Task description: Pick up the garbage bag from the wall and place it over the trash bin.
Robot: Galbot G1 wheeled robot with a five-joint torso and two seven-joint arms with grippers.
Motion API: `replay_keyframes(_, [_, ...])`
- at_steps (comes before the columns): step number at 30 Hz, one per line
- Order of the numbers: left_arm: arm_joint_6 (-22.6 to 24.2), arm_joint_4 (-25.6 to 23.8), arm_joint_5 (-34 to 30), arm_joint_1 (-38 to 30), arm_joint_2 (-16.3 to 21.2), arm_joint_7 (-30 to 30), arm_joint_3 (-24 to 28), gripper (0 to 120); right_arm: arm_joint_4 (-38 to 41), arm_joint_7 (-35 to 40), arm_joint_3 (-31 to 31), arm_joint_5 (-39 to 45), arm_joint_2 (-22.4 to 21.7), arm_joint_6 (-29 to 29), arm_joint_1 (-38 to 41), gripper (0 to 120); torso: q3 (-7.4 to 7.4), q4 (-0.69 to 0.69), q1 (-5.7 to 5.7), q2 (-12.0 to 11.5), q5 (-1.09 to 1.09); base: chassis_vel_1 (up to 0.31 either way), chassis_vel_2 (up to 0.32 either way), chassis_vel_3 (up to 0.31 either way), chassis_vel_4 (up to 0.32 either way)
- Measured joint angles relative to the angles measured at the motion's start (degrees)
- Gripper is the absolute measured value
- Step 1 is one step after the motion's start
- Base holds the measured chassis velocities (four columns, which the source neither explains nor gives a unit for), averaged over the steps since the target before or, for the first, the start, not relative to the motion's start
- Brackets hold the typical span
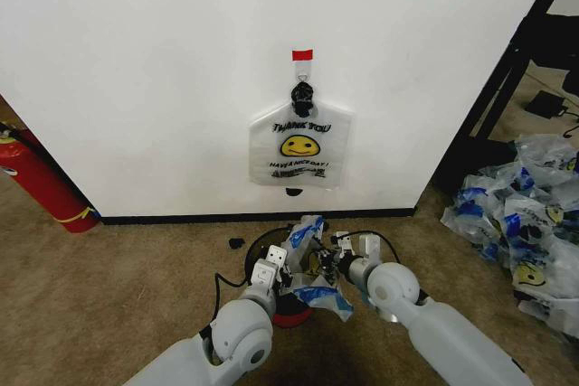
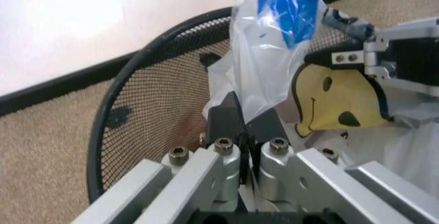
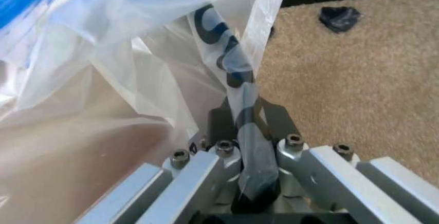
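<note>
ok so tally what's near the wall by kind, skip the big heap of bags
thin white plastic smiley bags: 2, hanging bag on the white wall, held bag
round black mesh trash bin: 1
red fire extinguisher: 1
grippers: 2, left gripper, right gripper, both shut on held bag
total: 6

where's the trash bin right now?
In the head view the trash bin sits on the carpet below the bag hanging on the wall, between the left gripper and right gripper, which hold the garbage bag over it.
</note>
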Motion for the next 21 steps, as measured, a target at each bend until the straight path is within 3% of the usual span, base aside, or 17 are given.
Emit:
replay_keyframes(11, [-0.9,-5.6,1.5,2.3,1.8,1.6,-5.2,0,11.2,2.2,5.4,-4.6,-2.7,7.9,-7.3,0,-0.01,-0.03,0.01,0.0,-0.04,0.0,0.0,0.0,0.0])
replay_keyframes(15, [-1.5,-8.6,2.1,4.8,2.7,2.4,-8.3,0,14.1,-1.6,10.4,-8.1,-4.2,11.9,-12.2,0,-0.01,-0.03,0.0,0.0,-0.03,0.0,0.0,0.0,0.0])
replay_keyframes(21, [-1.7,-11.9,3.2,8.4,3.5,3.9,-11.6,0,15.8,-5.2,15.3,-9.1,-5.9,13.2,-17.5,0,-0.02,-0.04,0.0,0.0,-0.02,0.0,0.0,0.0,0.0])
